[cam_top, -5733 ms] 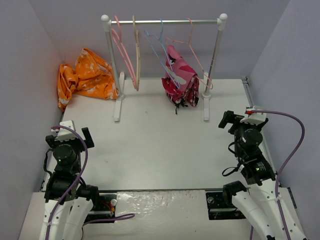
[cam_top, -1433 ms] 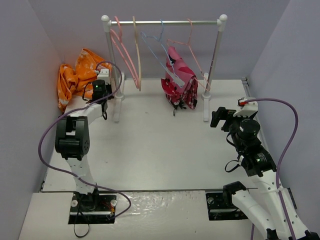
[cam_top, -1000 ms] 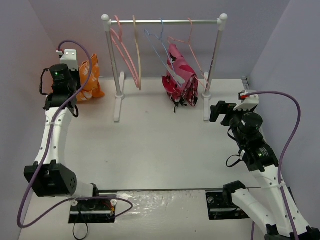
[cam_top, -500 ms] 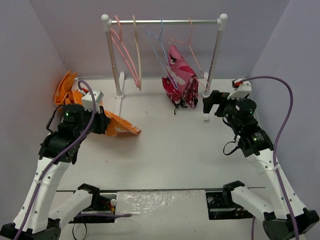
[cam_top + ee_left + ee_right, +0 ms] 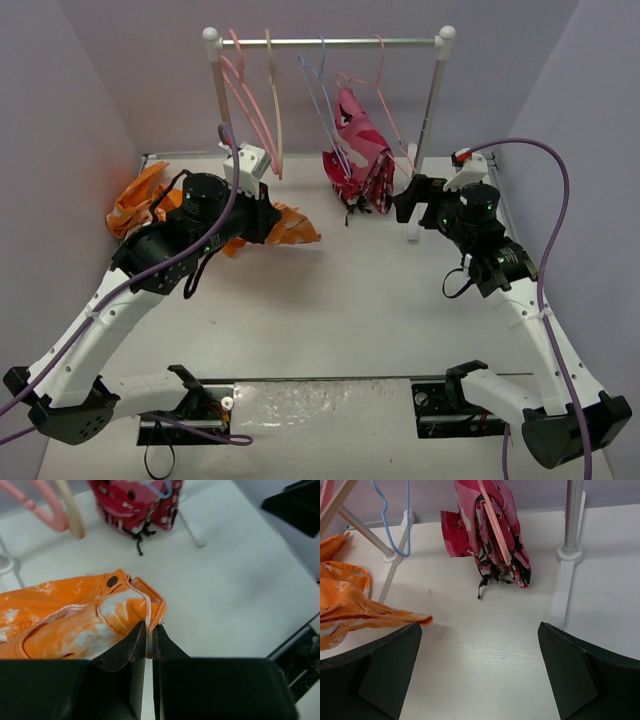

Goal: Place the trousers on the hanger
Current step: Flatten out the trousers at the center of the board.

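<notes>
Your table carries a white rack along its far side. The trousers stretch from a heap at the far left toward the middle, just near of the rack's left post. Their waistband end looks lifted off the table, though the top view leaves that unsure. A pink-red camouflage garment hangs right of the rack's middle. The hanger hangs at the rack's left end, beside a beige hanger. Your left jaws are pinched tight on the trousers' waistband edge. Your right jaws stand wide, holding nothing, near the right post.
</notes>
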